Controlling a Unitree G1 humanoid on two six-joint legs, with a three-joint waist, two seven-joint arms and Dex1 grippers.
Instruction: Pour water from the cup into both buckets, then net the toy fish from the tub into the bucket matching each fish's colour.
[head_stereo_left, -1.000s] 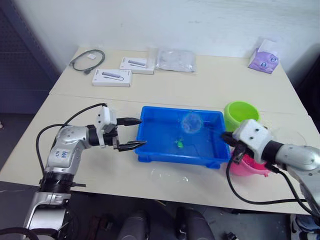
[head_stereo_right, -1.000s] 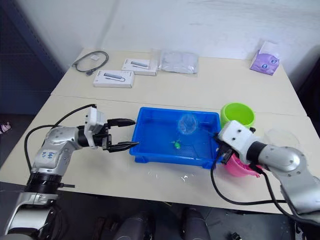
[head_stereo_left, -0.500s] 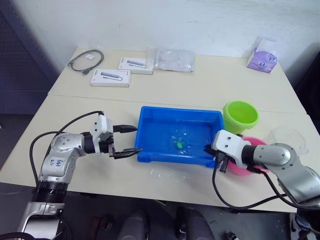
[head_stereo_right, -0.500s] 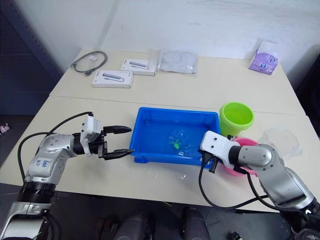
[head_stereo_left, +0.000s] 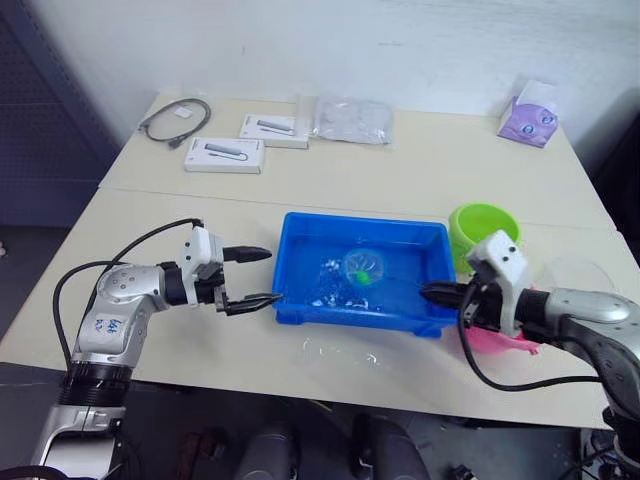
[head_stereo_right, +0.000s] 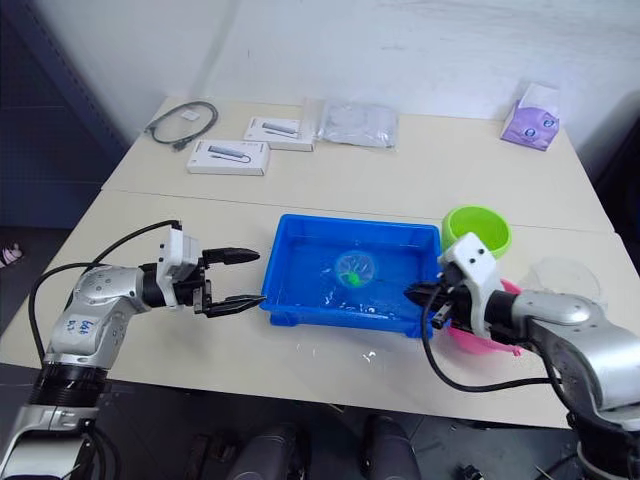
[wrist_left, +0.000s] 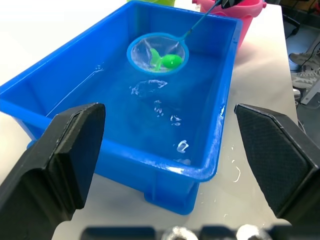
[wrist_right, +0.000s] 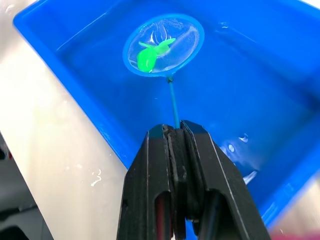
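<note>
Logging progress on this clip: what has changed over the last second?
The right end effector, still shut on the net handle, dipped and swung the ring back over the tub; the green fish now lies in the mesh. The left end effector stayed open beside the tub; the buckets stayed put.

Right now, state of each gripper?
Left gripper: open, holding nothing, beside the tub.
Right gripper: closed on the net handle, with a green fish in the ring.
</note>
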